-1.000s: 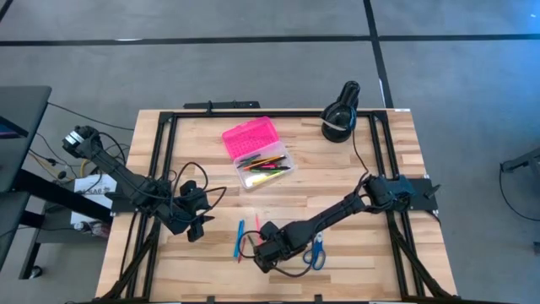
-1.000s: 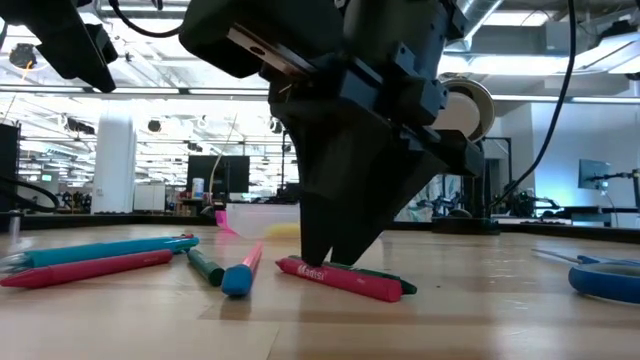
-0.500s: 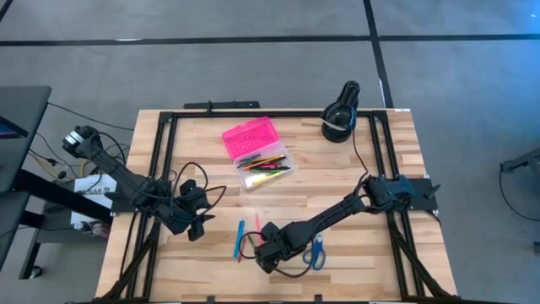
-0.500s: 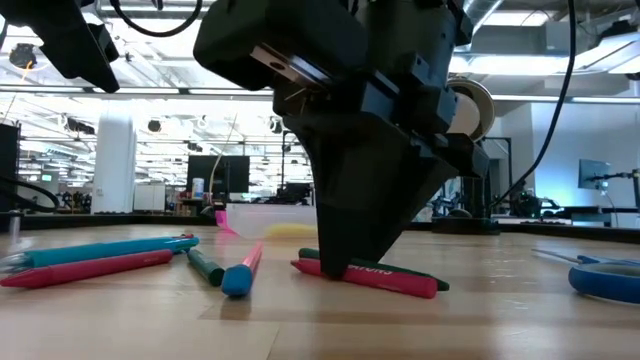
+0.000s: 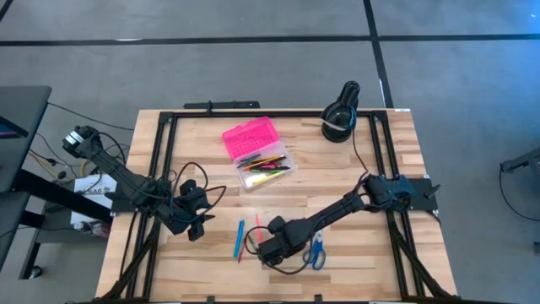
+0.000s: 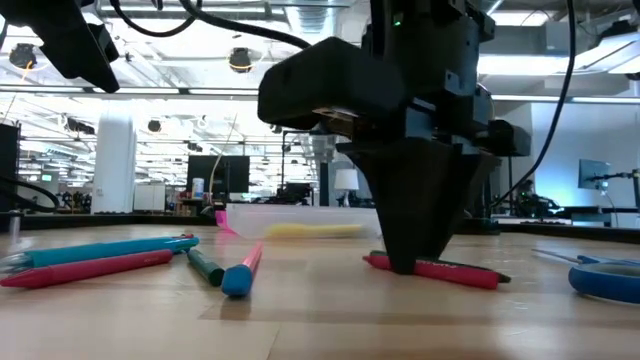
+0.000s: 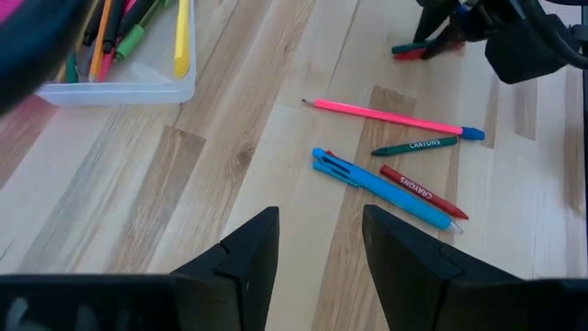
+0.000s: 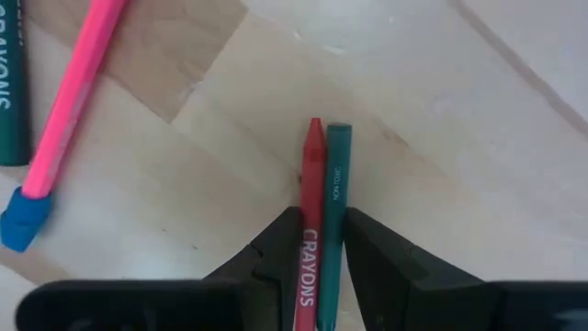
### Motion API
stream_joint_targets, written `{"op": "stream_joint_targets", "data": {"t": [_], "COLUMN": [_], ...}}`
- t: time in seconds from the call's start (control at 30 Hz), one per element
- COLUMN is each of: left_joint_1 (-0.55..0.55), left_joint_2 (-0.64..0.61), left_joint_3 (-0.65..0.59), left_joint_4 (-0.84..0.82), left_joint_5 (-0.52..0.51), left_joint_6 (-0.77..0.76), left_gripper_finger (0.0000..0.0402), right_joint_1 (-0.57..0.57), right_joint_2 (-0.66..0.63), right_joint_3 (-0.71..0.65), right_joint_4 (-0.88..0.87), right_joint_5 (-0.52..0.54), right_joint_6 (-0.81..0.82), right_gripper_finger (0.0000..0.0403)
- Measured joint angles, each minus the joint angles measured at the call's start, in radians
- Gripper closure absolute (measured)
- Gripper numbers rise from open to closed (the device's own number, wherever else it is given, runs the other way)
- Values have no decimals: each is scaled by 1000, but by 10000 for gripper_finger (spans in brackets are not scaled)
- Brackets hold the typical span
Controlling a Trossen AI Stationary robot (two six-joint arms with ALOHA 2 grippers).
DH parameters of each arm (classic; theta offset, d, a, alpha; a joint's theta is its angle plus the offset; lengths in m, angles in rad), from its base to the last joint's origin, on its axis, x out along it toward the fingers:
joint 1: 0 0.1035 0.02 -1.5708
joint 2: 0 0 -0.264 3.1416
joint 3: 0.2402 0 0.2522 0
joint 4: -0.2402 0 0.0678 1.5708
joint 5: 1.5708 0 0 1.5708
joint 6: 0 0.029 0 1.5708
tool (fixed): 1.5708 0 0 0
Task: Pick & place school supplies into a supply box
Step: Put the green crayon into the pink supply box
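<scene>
Crayons, a red crayon (image 8: 307, 241) and a green crayon (image 8: 333, 230), pinched together in right end effector (image 8: 317, 241) low on worktop (image 5: 337, 190). Pencil case (image 5: 257, 153) open, several pens inside. Left: blue pen (image 7: 378, 188), pink pencil (image 7: 390, 119), two crayons, scissors (image 5: 317, 250). Left end effector (image 7: 317, 262) open, idle.

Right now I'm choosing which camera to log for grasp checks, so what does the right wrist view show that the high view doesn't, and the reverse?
Only the right wrist view shows the right gripper shut on two crayons side by side, a red crayon and a green crayon. Only the high view shows the supply box, the scissors and the waiting left gripper. Both show the wooden table and the pink pencil.
</scene>
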Motion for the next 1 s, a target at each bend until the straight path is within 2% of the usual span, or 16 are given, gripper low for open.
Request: {"op": "stream_joint_targets", "data": {"t": [0.23, 1.0], "left_joint_1": [0, 0], "left_joint_2": [0, 0], "left_joint_3": [0, 0], "left_joint_4": [0, 0], "left_joint_5": [6, 6], "left_joint_6": [-1, -3], "left_gripper_finger": [249, 249], "right_joint_1": [-4, -10], "right_joint_2": [3, 9], "right_joint_3": [50, 56], "right_joint_4": [-16, -30], "right_joint_5": [108, 52], "right_joint_6": [-27, -107], "right_gripper_finger": [321, 321]}}
